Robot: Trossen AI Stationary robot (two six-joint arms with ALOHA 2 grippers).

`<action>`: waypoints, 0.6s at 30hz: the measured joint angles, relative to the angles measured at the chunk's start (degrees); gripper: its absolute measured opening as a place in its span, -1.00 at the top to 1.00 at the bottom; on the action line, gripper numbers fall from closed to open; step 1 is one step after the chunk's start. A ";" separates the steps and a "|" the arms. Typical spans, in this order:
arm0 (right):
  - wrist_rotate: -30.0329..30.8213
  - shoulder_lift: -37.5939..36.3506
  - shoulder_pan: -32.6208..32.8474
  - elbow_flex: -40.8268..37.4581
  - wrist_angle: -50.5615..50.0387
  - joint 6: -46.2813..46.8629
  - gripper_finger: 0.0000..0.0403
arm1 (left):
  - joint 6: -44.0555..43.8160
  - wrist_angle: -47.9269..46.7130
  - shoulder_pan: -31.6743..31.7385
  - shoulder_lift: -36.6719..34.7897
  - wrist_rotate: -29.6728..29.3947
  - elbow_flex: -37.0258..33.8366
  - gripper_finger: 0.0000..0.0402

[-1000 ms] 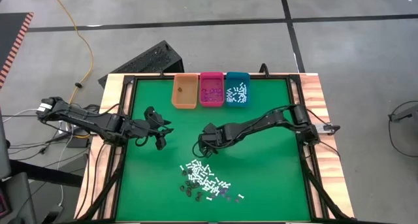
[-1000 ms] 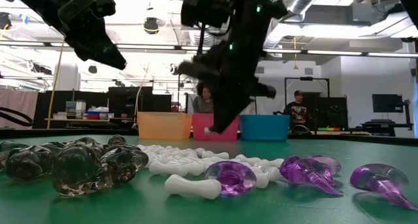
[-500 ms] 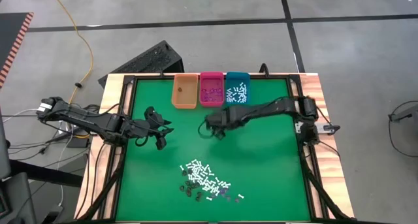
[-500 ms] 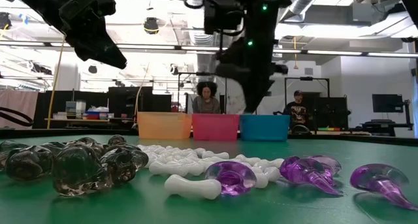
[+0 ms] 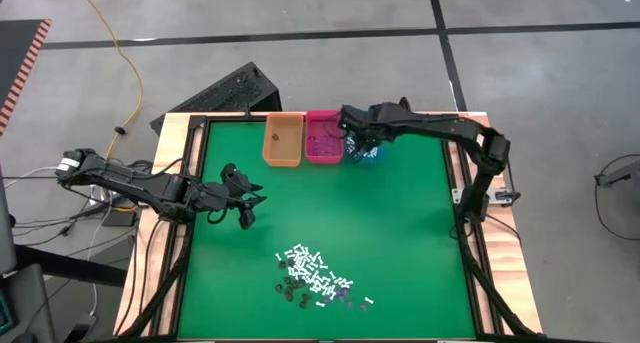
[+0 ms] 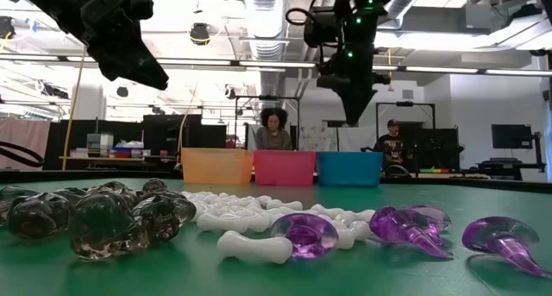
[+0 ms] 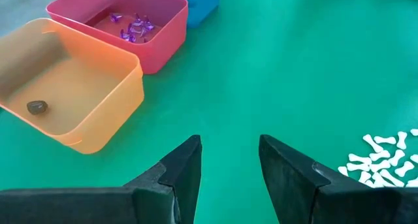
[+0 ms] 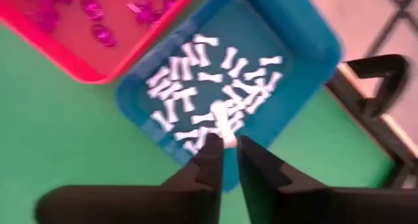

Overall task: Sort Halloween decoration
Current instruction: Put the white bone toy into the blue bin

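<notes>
Orange bin, pink bin, teal bin abutting; green table.

A lab or workshop hall, probably: bare concrete floor with taped lines, exposed ceiling ducts, monitors on benches, and people seated behind the table.

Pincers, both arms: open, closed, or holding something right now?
Left pincer: open, empty, above the green mat.
Right pincer: over the teal bin, fingers slightly apart, a white bone piece at its tips; grip cannot be told.
</notes>
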 joint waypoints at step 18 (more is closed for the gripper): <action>-9.81 -1.22 26.59 -1.90 8.51 -5.70 0.04 | 0.59 0.15 0.00 -0.04 1.51 0.00 0.28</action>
